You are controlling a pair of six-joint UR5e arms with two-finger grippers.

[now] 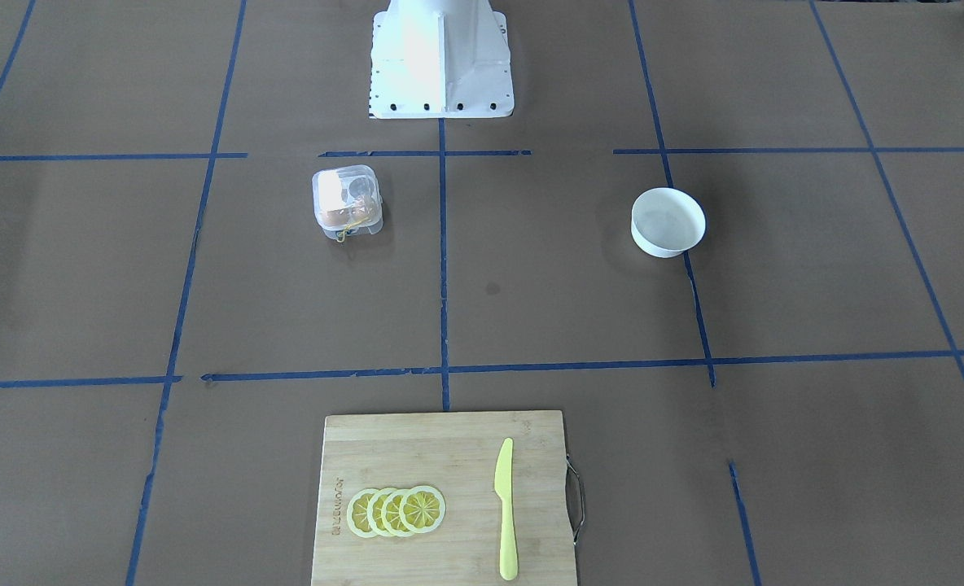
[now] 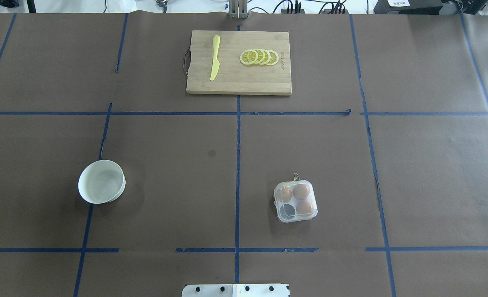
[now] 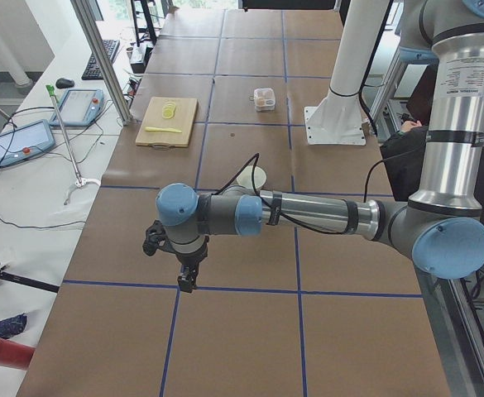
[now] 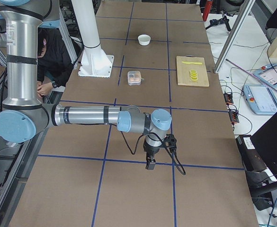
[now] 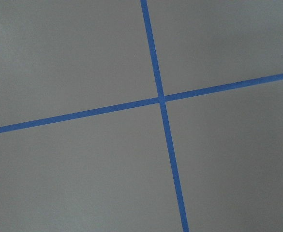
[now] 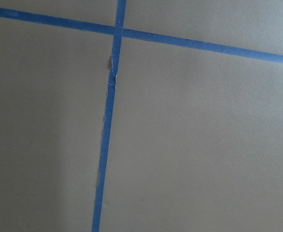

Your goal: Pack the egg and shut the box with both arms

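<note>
The clear plastic box (image 2: 295, 201) stands on the table right of centre, and its lid looks to be down. Three orange-brown eggs lie in its cups, one of them the far right egg (image 2: 301, 191). The near left cup looks empty. The box also shows in the front view (image 1: 347, 203). My left gripper (image 3: 187, 285) hangs over bare table at the left end, far from the box. My right gripper (image 4: 150, 165) hangs over bare table at the right end. I cannot tell whether either is open or shut. Both wrist views show only brown paper and blue tape.
An empty white bowl (image 2: 101, 181) sits left of centre. A wooden cutting board (image 2: 239, 82) at the far middle edge carries a yellow knife (image 2: 215, 57) and lemon slices (image 2: 259, 57). The white pedestal base (image 1: 441, 61) stands at the near middle.
</note>
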